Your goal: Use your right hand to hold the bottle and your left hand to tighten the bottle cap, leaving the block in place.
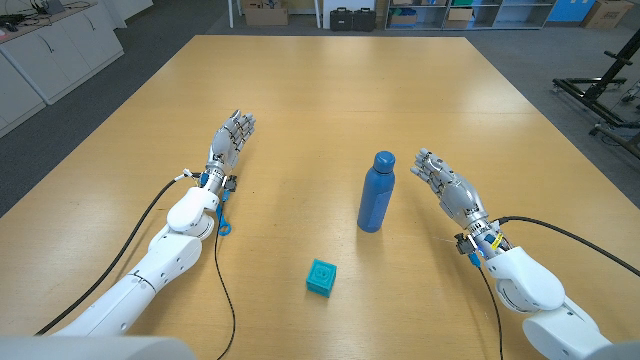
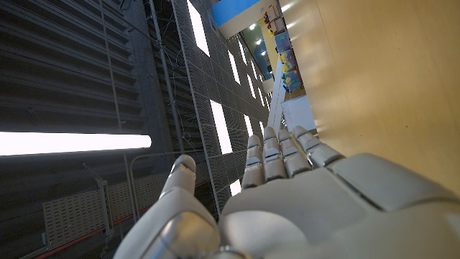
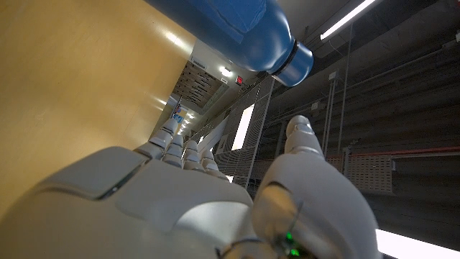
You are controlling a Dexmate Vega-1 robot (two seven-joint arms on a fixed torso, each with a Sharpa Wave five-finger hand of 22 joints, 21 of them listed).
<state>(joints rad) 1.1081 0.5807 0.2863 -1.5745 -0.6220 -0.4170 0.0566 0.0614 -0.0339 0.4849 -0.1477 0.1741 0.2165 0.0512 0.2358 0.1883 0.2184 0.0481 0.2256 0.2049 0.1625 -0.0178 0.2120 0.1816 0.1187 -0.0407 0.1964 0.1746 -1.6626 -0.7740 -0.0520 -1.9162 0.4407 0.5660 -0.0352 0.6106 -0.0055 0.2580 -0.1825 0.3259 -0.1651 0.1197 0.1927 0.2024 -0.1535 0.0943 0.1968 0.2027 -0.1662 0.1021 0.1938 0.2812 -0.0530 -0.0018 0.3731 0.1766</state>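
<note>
A blue bottle (image 1: 377, 194) with a blue cap (image 1: 383, 159) stands upright near the middle of the table. In the right wrist view the bottle (image 3: 230, 29) passes just beyond the fingertips, cap (image 3: 296, 62) included. My right hand (image 1: 444, 185) waits a little to the bottle's right, fingers apart, holding nothing. Far to the bottle's left, my left hand (image 1: 229, 138) stands with fingers stretched out and nothing in it; the left wrist view shows that hand (image 2: 287, 194) beside bare table. A small teal block (image 1: 321, 277) lies in front of the bottle, nearer me.
The wooden table (image 1: 320, 90) stretches far beyond the objects. Black cables (image 1: 225, 280) trail from both forearms across its near part. Cabinets, boxes and shelving stand behind the far edge, and a black stand (image 1: 600, 95) is at the right.
</note>
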